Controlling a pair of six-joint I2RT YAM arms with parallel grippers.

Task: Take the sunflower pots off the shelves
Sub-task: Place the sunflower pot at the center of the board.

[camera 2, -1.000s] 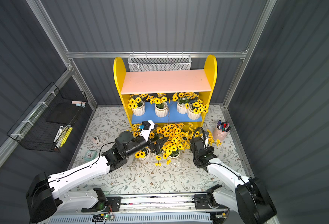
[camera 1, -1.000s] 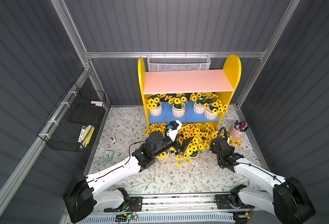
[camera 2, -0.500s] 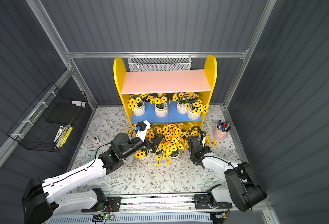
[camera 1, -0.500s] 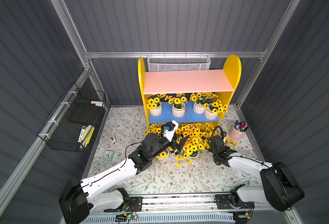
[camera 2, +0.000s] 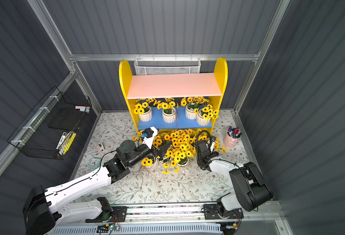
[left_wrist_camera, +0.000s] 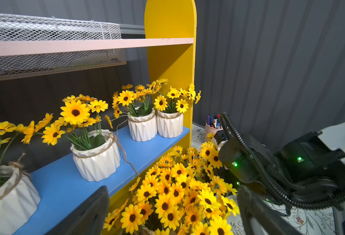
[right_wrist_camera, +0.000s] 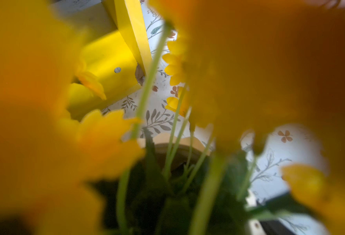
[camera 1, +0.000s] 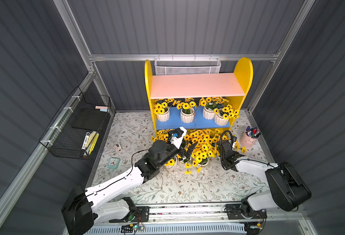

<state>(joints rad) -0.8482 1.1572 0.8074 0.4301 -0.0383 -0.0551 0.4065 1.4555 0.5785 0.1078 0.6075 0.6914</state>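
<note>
The shelves (camera 1: pixel 196 86) have a bare pink upper board. The blue lower board (camera 1: pixel 196 124) carries several sunflower pots (camera 1: pixel 187 118) (left_wrist_camera: pixel 95 160). More sunflower pots stand bunched on the floor (camera 1: pixel 200 146) (camera 2: pixel 177 148) in front of the unit. My left gripper (camera 1: pixel 187 150) (left_wrist_camera: pixel 170 213) hovers open over that bunch and holds nothing. My right gripper (camera 1: pixel 228 146) is sunk into the right end of the bunch. A pot's rim (right_wrist_camera: pixel 171 146) and stems sit between its jaws. Blurred blossoms hide most of its fingers.
A pink cup of pens (camera 1: pixel 248 139) stands right of the right gripper. A black wire basket (camera 1: pixel 80 130) hangs on the left wall, and a white mesh basket (camera 1: pixel 187 66) hangs behind the shelves. A small green clock (camera 1: pixel 113 162) lies on the floral floor.
The right arm has folded its elbow in, and its gripper has shifted slightly left with the flowers around it. The left arm has shifted a little to the left.
</note>
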